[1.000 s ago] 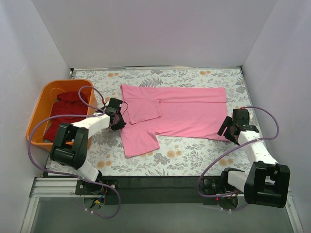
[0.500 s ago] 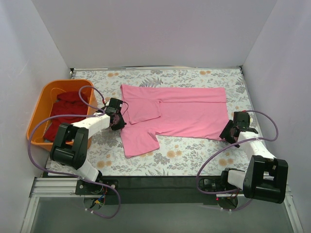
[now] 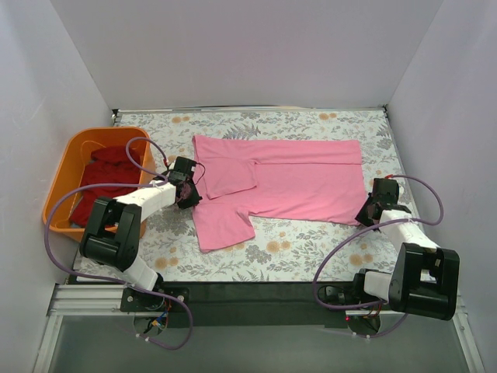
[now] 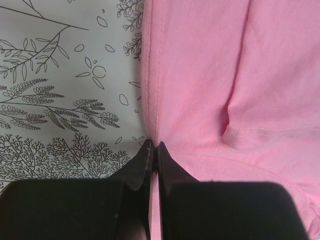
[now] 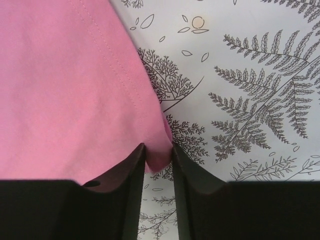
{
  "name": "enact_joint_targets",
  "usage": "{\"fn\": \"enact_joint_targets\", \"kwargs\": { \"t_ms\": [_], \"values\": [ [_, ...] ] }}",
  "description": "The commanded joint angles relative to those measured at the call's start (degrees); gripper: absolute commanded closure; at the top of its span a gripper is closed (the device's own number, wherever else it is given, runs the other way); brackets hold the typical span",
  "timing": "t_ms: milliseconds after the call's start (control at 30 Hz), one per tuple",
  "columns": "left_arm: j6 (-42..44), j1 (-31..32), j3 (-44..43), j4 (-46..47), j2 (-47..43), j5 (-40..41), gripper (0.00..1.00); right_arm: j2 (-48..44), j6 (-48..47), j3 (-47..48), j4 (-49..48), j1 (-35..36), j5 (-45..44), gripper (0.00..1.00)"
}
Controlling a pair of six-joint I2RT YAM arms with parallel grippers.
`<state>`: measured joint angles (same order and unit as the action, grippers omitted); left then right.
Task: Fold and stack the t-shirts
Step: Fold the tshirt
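- The left tool [image 4: 152,147] was shut tight on an edge of the pink t-shirt [image 3: 295,183].
- The right tool [image 5: 159,149] was narrow, and a corner of the pink t-shirt lay between its fingers [image 5: 125,170].
- The pink t-shirt was spread flat on the flowery surface [image 3: 311,249].
- Dark red t-shirts [image 3: 105,167] were piled in the orange basket [image 3: 56,186], left of it.
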<state>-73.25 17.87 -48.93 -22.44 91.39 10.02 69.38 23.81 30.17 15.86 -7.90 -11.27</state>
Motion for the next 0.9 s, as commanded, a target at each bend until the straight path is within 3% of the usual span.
{"fn": "enact_joint_targets", "kwargs": {
  "t_ms": [0, 200, 567, 867],
  "values": [
    [0.9, 0.2, 1.2, -4.2, -0.7, 1.0, 1.00, -0.9, 0.2, -1.0, -1.1, -0.3, 0.9, 0.73],
    [0.1, 0.2, 2.4, -5.8, -2.4, 0.2, 1.00, -4.3, 0.3, -1.2, 1.5, -0.3, 0.0, 0.99],
    [-2.7, -1.1, 8.1, -12.9, -20.2, -0.7, 1.00, -13.3, -0.2, 0.9, 15.7, -0.3, 1.4, 0.99],
    [0.0, -5.8, -1.6, -17.8, -17.6, -4.5, 1.00, -5.3, -4.3, 13.3, 17.1, -0.2, 3.4, 0.99]
  ]
}}
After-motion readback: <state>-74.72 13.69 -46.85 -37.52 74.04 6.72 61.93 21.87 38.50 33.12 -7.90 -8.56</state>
